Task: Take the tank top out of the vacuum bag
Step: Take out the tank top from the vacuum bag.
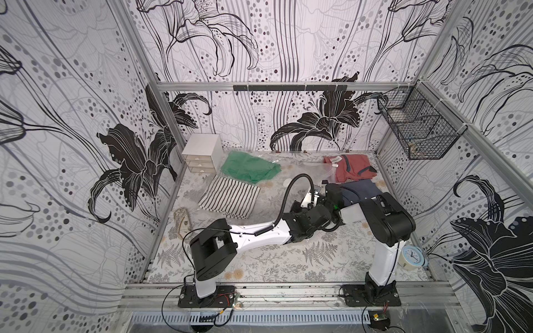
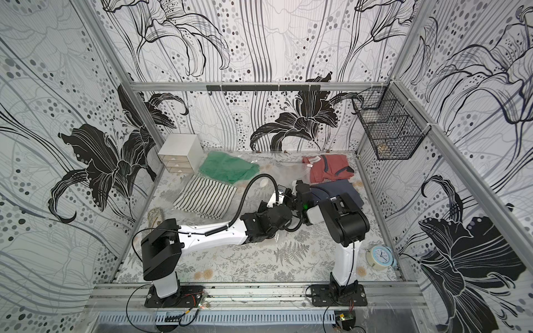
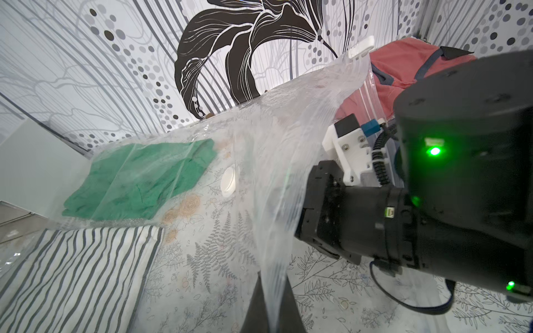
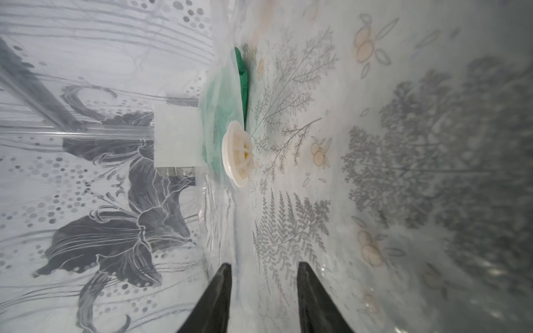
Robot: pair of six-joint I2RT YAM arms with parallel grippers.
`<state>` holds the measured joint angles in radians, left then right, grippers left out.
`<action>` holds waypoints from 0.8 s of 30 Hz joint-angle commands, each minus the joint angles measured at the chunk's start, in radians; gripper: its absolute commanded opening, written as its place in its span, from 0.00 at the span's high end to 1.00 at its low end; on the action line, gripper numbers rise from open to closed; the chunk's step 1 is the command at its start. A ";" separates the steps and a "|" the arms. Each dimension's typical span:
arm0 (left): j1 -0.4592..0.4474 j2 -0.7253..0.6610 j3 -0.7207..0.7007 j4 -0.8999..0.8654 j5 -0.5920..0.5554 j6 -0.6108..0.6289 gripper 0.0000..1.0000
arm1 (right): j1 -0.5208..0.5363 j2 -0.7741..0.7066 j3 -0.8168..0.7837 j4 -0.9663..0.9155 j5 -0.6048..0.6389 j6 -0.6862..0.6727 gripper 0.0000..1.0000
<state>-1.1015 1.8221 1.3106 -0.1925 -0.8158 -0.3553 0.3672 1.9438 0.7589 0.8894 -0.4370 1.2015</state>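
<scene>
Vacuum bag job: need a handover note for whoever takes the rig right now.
Left gripper: shut on the vacuum bag, holding its film raised.
Right gripper: open, holding nothing. It appears to sit inside the bag's mouth, pointing toward the valve.
Green garment, likely the tank top: inside the bag, at the far end beyond the valve.
Done: bag mouth lifted open.
Left: reach the garment with the right gripper, close on it, and pull it out of the bag.
</scene>
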 commanded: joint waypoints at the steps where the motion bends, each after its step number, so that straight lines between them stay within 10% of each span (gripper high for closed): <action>1: -0.016 -0.040 -0.012 0.092 -0.048 0.033 1.00 | 0.043 0.040 0.032 0.125 0.035 0.044 0.60; 9: -0.043 -0.064 -0.060 0.197 -0.083 0.096 1.00 | 0.073 0.225 0.048 0.390 0.079 0.207 0.62; 24: -0.095 -0.058 -0.060 0.276 -0.104 0.170 1.00 | 0.108 0.243 0.251 0.191 0.061 0.167 0.57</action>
<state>-1.1835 1.7958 1.2533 0.0124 -0.8894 -0.2035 0.4679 2.1666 0.9745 1.1164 -0.3744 1.3697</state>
